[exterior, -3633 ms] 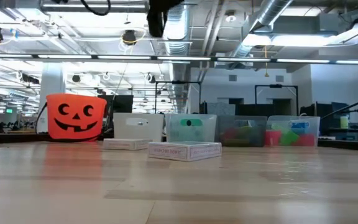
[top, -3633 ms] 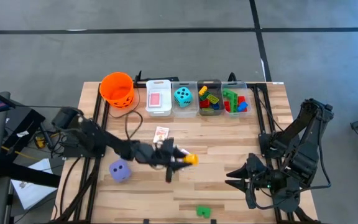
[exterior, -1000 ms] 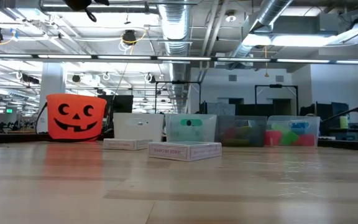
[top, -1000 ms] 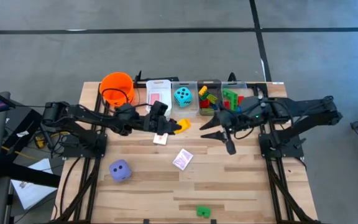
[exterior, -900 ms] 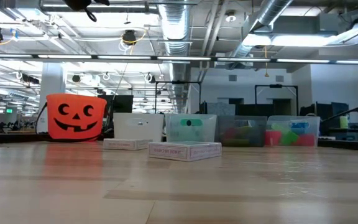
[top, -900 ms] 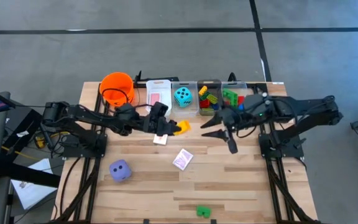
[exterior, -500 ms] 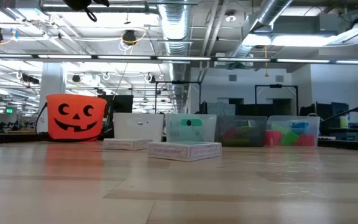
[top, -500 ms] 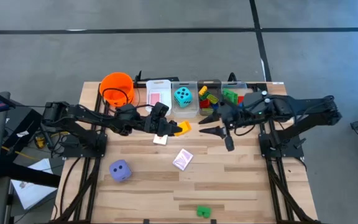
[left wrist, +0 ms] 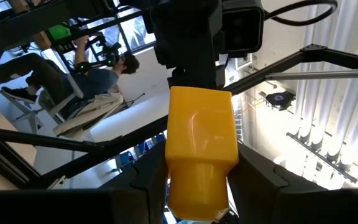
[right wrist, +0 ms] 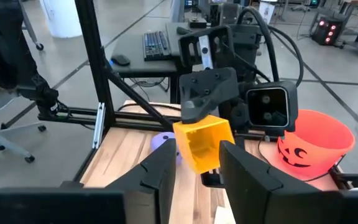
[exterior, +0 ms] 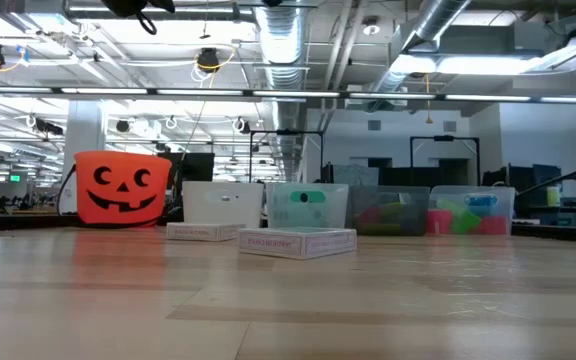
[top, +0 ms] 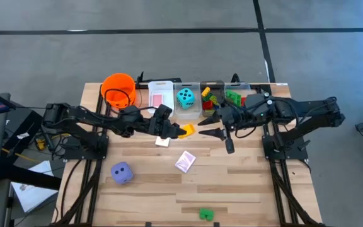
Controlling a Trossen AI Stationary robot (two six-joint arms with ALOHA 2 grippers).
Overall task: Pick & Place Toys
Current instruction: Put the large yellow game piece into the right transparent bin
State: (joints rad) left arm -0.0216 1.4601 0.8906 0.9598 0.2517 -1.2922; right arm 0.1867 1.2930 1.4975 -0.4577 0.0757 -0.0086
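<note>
Teal die (top: 184, 97) sits in its clear bin (top: 186, 113); left tool (top: 183, 131) clamps yellow brick (top: 186, 130), right tool (top: 216, 126) gapes empty.

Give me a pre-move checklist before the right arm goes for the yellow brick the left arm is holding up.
1. Left gripper clamped on the yellow brick: ok, the left wrist view shows it pinched between both fingers.
2. Right gripper open: ok, its fingers are spread.
3. Right gripper aimed at the brick: ok, the right wrist view shows the brick ahead between its fingers, not yet touching.
4. Free end of the brick exposed for a grasp: ok, it sticks out toward the right gripper.
5. Room in the brick bin: cannot tell, the right arm covers part of it.
6. Table cleared: not ok, the purple die, green brick and two cards remain.
</note>
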